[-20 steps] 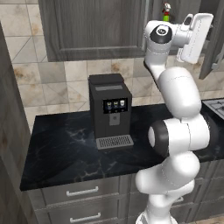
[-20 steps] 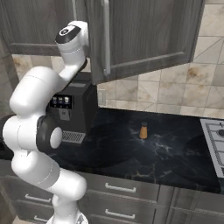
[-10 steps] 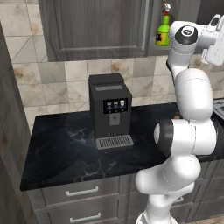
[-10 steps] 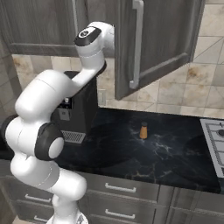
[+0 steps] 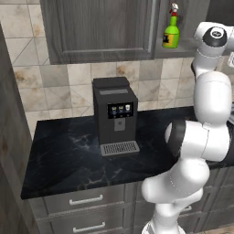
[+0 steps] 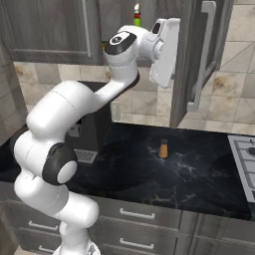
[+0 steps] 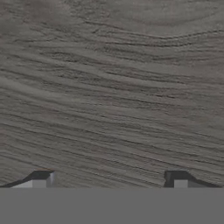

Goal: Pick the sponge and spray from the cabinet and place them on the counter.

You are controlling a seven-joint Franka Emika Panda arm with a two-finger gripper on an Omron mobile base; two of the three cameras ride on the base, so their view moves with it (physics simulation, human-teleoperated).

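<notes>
Fingers [image 7: 109, 180] spread wide face the cabinet [image 7: 113, 87] wood; spray [image 5: 171, 33] stands inside.

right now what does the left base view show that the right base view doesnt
Left base view alone: the full front of the coffee machine with its whole screen, and the spray whole, label included, in the cabinet. Right base view alone: the open cabinet door, an orange-brown shaker and a stove corner. Both: the arm, the black counter and the drawers.
</notes>
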